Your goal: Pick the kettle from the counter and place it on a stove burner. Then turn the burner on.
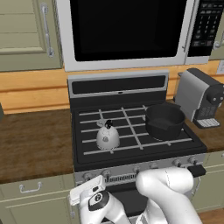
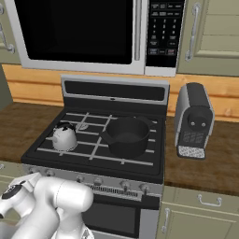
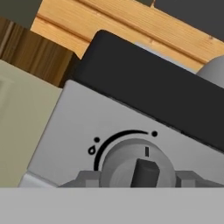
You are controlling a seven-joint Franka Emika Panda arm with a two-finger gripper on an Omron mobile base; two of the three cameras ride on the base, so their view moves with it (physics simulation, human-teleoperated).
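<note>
The kettle [image 1: 107,136] sits on the stove [image 1: 83,153], on the grates over the front-left burner, upright, black knob on top. From the right base view the kettle [image 2: 64,136] is just left of the black pot [image 2: 128,136], the two close but apart. So the first half of the job looks done: kettle off the counter [image 1: 30,144] and on a burner.

Now to the front panel of the stove. The arm [image 1: 162,192] is folded low in front of it, hand down by the knob row at the left end. The hand view is right up against a knob [image 3: 135,166]: grey dial, dark raised bar across its face, a small tick above it, and a curved arc with a flame mark at one end and a dot at the other. The two finger tips [image 3: 87,178] stand either side of the dial, spread, level with its flanks. Whether they are touching it I cannot tell; they look parted around it rather than clamped.

No flame shows under the kettle in either base view, so I judge the burner is not yet on. What is left: close on the dial, turn it along the arc. One doubt: whether this knob is the one for the kettle's burner cannot be read from here.
</note>
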